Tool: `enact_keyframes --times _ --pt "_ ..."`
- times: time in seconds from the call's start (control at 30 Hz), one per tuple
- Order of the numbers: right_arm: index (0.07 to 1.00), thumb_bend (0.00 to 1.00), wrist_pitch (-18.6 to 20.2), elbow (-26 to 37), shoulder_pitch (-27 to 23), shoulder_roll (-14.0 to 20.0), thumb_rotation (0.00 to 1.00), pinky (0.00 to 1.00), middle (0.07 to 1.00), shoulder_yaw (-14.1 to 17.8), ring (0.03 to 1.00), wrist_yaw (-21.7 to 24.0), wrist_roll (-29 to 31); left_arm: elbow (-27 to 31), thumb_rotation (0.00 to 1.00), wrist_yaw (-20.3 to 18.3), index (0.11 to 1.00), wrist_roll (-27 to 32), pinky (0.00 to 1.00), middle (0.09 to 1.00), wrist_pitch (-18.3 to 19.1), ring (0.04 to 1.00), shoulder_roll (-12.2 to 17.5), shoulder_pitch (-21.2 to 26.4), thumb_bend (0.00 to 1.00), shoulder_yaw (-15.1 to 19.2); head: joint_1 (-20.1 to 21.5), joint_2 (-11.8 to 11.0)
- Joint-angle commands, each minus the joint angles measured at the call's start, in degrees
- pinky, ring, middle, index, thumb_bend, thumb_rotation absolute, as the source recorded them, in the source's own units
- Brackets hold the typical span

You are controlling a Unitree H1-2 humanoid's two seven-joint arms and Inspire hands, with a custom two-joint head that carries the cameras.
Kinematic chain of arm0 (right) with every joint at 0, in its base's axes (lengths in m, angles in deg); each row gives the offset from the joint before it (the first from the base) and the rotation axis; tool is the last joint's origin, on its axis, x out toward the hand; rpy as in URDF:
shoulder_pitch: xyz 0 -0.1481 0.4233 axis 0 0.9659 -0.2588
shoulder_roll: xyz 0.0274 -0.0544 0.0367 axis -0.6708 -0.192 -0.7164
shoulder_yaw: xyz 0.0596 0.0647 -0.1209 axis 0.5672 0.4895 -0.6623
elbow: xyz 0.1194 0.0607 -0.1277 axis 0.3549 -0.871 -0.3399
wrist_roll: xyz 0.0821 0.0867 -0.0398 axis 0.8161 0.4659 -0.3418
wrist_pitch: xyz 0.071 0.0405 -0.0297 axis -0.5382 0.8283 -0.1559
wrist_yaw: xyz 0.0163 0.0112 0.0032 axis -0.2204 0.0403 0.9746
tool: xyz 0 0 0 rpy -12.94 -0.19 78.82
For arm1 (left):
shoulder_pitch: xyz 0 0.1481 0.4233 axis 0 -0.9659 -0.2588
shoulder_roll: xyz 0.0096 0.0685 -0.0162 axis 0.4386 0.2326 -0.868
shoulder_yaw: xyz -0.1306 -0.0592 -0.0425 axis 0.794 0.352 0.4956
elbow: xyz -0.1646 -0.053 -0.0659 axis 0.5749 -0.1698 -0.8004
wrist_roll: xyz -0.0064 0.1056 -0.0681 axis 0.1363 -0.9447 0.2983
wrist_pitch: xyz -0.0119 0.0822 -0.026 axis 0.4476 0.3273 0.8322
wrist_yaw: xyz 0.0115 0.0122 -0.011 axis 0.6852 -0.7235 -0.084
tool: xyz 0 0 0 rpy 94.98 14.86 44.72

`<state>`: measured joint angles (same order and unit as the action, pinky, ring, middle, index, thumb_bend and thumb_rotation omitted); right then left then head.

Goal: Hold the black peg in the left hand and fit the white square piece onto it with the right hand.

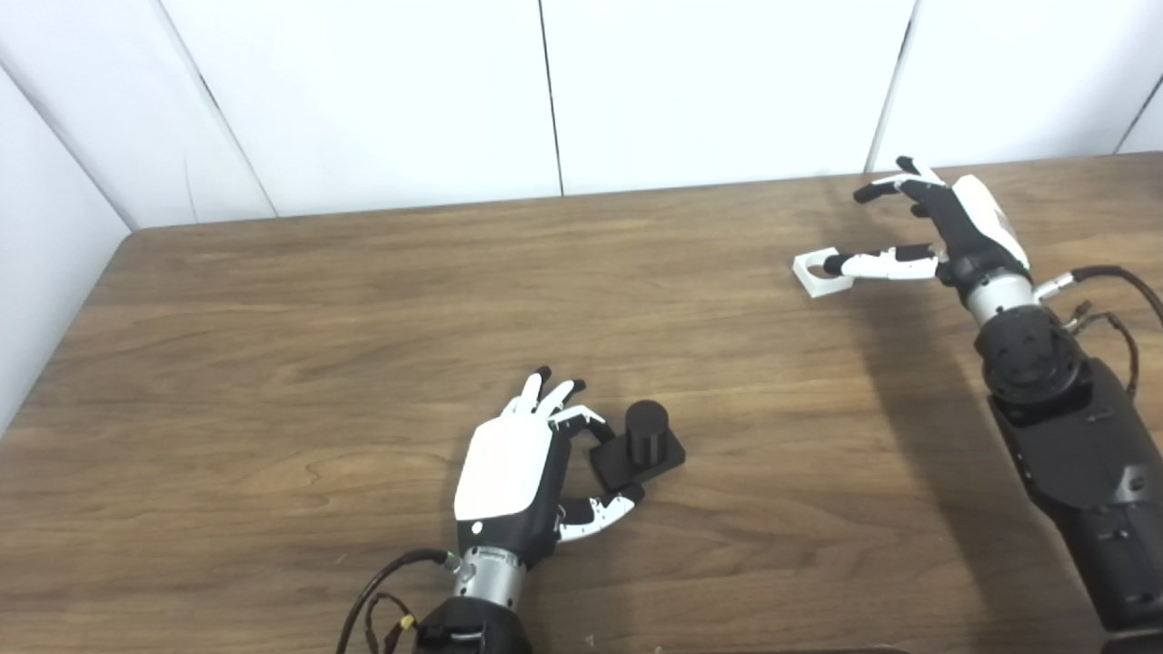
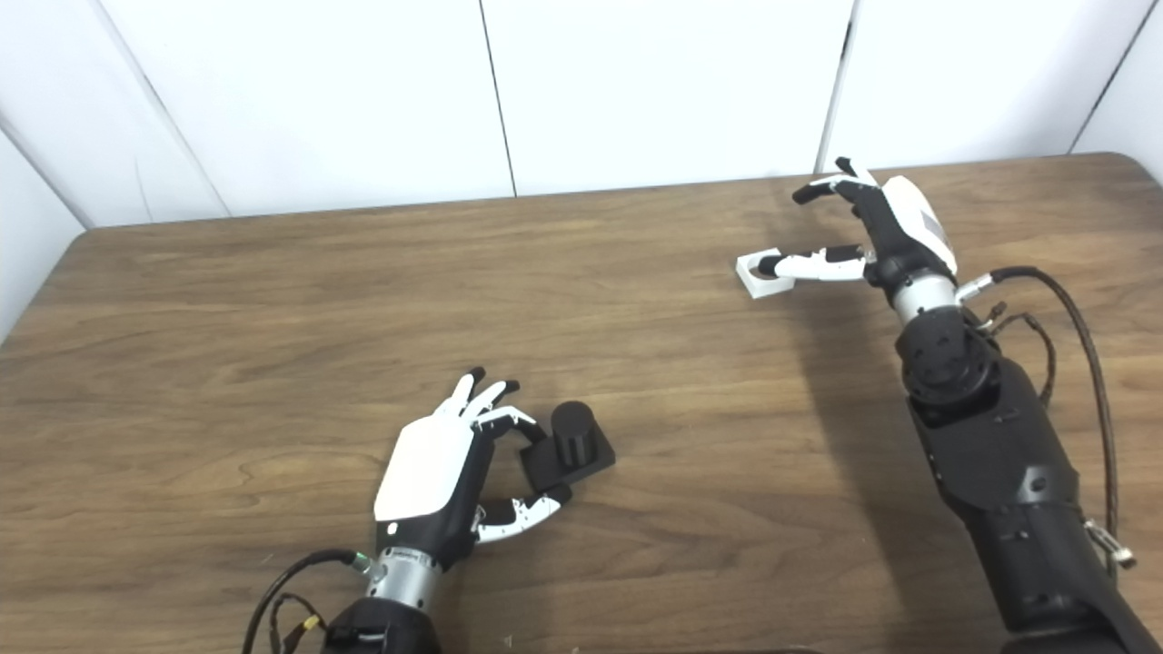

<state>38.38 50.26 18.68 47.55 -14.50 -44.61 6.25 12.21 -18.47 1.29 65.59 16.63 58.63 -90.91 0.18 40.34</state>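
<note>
The black peg [image 1: 646, 430] is a short cylinder standing upright on a square black base, and it rests on the wooden table [image 1: 273, 363] near the front middle. My left hand [image 1: 509, 477] lies just left of it, with one curled finger at the base's far left corner and the thumb at its near left corner. Its other fingers are spread. The white square piece [image 1: 820, 274], which has a round hole, lies on the table at the back right. My right hand [image 1: 945, 227] is open beside it. The thumb reaches over the piece's hole and the fingers are raised behind it.
White wall panels [image 1: 545, 91] close off the table's far and left sides. Cables [image 2: 1081, 363] trail from the right forearm, and more hang at the left wrist near the front edge.
</note>
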Motion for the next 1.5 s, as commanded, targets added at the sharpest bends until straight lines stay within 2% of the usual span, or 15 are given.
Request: enact_keyframes --times 0.0,0.17,0.3,0.47,0.67,0.8,1.0,1.23,1.47 --pt "0.710 0.93 -0.6 2.0 -3.4 1.6 0.33 0.90 0.951 -0.2 0.977 0.3 -0.9 -0.1 0.32 1.5 0.591 -0.8 0.93 0.910 -0.3 1.000 -0.9 -0.2 0.53 0.6 0.0 0.1" --pt "0.708 0.92 1.6 2.8 -3.6 1.2 0.34 0.89 0.957 -1.1 0.979 1.3 -1.8 -0.3 0.33 1.9 0.587 -1.1 0.94 0.907 -0.4 1.000 -1.0 0.0 0.53 0.4 -0.2 0.1" --pt "0.713 0.91 1.8 2.4 -3.7 1.2 0.33 0.92 0.958 -1.8 0.982 2.4 -2.0 -0.2 0.33 1.6 0.585 -1.0 0.94 0.907 -0.2 1.000 -1.1 0.0 0.53 0.5 -0.2 0.1" --pt "0.731 0.92 1.7 2.1 -5.2 3.8 0.31 0.93 0.968 -4.0 0.999 7.5 -2.3 0.0 0.33 1.7 0.586 -1.2 0.93 0.905 -0.2 0.999 -1.1 -0.2 0.53 0.4 -0.4 0.2" --pt "0.721 0.94 1.0 0.6 -8.2 6.7 0.23 0.92 0.971 -5.6 1.000 12.6 -2.1 0.1 0.34 1.6 0.583 -0.9 0.93 0.907 -0.1 1.000 -1.2 -0.2 0.53 0.6 -0.2 0.2" --pt "0.726 0.95 2.0 0.3 -9.9 7.9 0.21 0.93 0.970 -6.9 1.000 14.7 -3.0 0.1 0.36 1.2 0.588 -0.9 0.94 0.909 0.0 1.000 -1.3 -0.1 0.53 0.5 -0.2 0.2" --pt "0.732 0.94 1.0 -1.2 -11.8 9.8 0.21 0.93 0.972 -9.1 1.000 17.6 -4.8 0.3 0.36 1.0 0.586 -0.9 0.94 0.911 0.2 1.000 -1.4 -0.1 0.53 0.7 -0.3 0.3" --pt "0.743 0.93 1.0 -2.1 -13.1 10.5 0.18 0.94 0.975 -10.2 1.000 19.7 -5.4 -0.2 0.40 1.7 0.587 -0.5 0.95 0.911 -0.4 1.000 -1.2 -0.1 0.52 0.9 -0.1 0.1" --pt "0.752 0.93 0.7 -3.3 -15.5 11.4 0.17 0.97 0.979 -12.9 1.000 23.5 -7.1 -0.1 0.41 1.9 0.582 -0.4 0.95 0.912 -0.4 1.000 -1.4 0.0 0.51 1.1 -0.2 0.2"
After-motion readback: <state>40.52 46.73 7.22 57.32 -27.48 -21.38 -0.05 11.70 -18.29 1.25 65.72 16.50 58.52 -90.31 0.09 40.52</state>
